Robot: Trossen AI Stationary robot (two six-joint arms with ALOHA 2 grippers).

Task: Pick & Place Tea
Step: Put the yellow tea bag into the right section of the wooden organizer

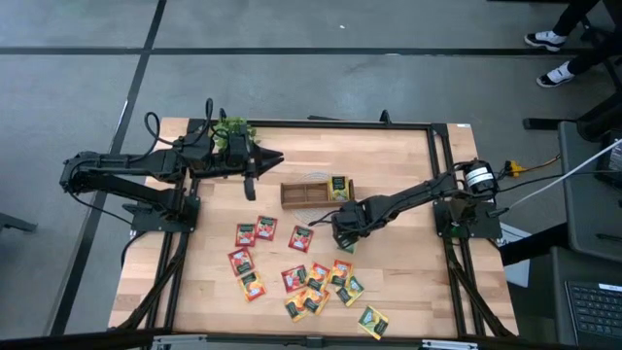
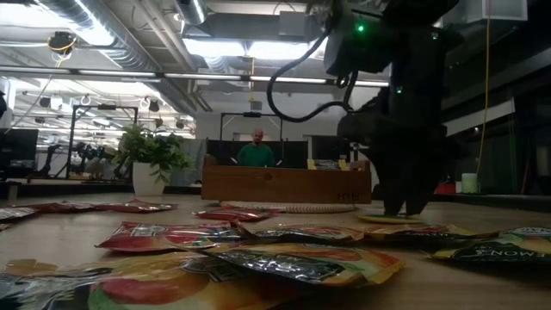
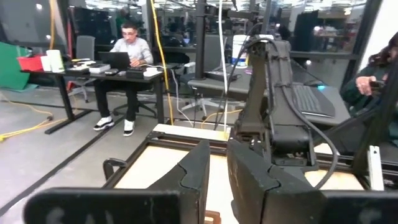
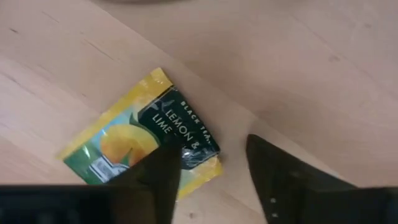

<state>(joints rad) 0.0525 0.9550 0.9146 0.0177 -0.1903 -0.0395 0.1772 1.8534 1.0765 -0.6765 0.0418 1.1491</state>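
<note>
You had the right gripper [image 4: 208, 171] down over a yellow-green lemon sachet [image 4: 140, 140] lying flat on the bench [image 1: 408, 282] near the wooden tray [image 1: 306, 192], its jaws apart, one over the packet's corner. Flat foil gives little edge, so the sachet could slide out or only get pinched at that corner. The left gripper [image 3: 214, 171] waited raised by the potted plant [image 1: 233, 126], jaws nearly shut, empty.

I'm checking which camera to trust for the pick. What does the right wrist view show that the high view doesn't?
Only the right wrist view: the lemon and lime sachet label, one finger overlapping its edge. Only the high view: the left gripper waiting near the plant, the wooden tray, the other scattered sachets. Both: the right gripper low over the table.
</note>
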